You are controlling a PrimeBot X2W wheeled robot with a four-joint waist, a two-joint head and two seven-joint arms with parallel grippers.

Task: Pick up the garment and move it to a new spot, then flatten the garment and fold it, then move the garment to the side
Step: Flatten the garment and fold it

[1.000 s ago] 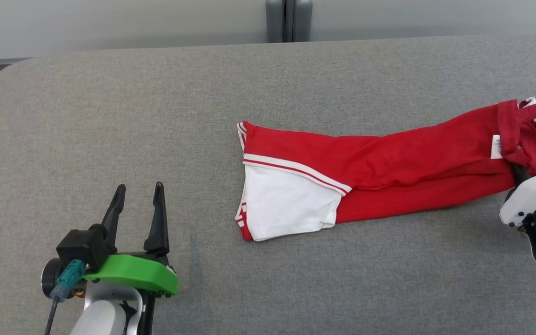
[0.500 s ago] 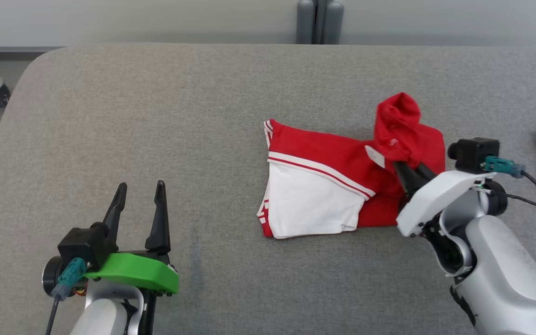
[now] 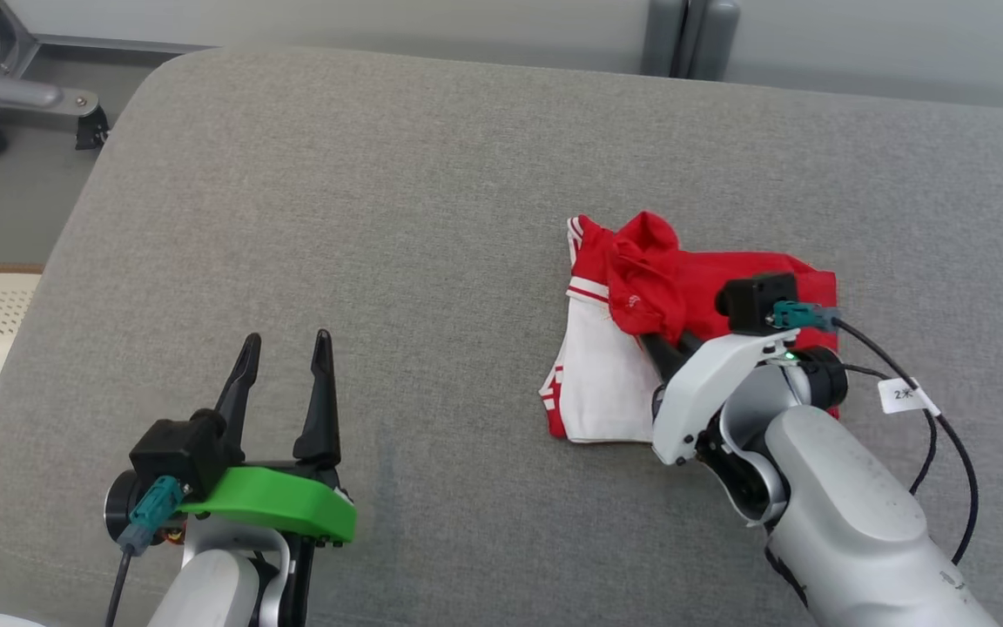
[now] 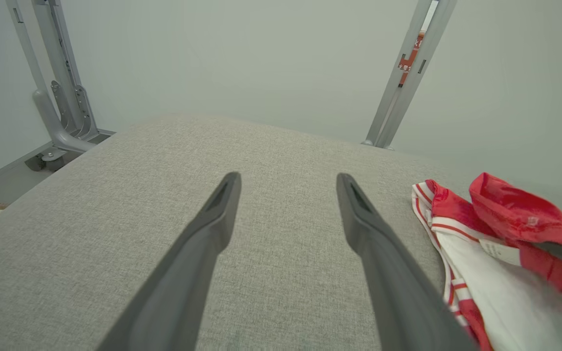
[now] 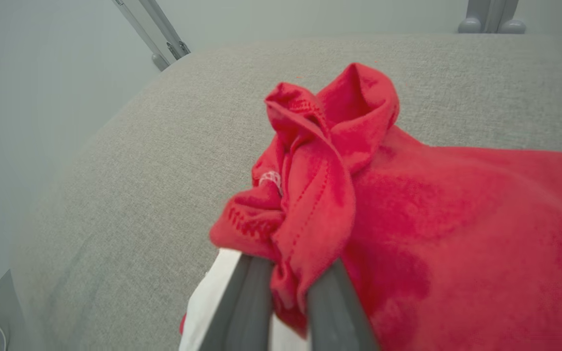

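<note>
Clenching a red fold of the garment (image 3: 684, 283), the right pincer (image 3: 651, 341) sits at three o'clock on the table (image 3: 380, 174). At eight o'clock, the left pincer (image 3: 286, 338) gapes empty.

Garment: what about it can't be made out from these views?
- Head view: right gripper fingertips buried in bunched red fabric; right arm covers the garment's near right part.
- Left wrist view: garment cut off by the right edge.
- Right wrist view: cut off right and bottom.
- Label: print too small.
</note>
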